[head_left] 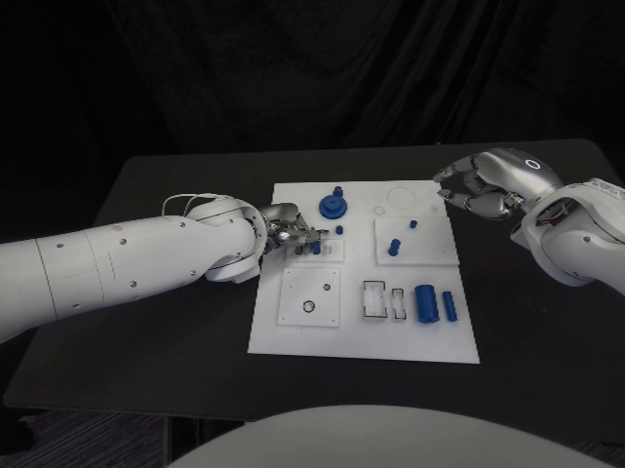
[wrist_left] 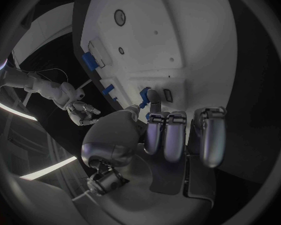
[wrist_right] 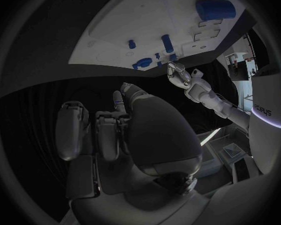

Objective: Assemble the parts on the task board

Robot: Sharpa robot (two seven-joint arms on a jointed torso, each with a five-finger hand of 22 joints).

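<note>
Early stage: most parts lie loose on board (head_left: 292, 331), e.g. cylinder (head_left: 426, 302). Left hand (head_left: 292, 237) pinches a small peg (wrist_left: 152, 96) at board's left block, prob. inserting. Right hand (head_left: 477, 185) curled, holding nothing.

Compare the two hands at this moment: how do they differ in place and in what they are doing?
The left hand is over the task board, its fingers at a small blue part; the right hand is off the board's far right corner, over the black table. The left hand touches or pinches that part; the right hand holds nothing, fingers curled. Both are silver, on white arms.
</note>
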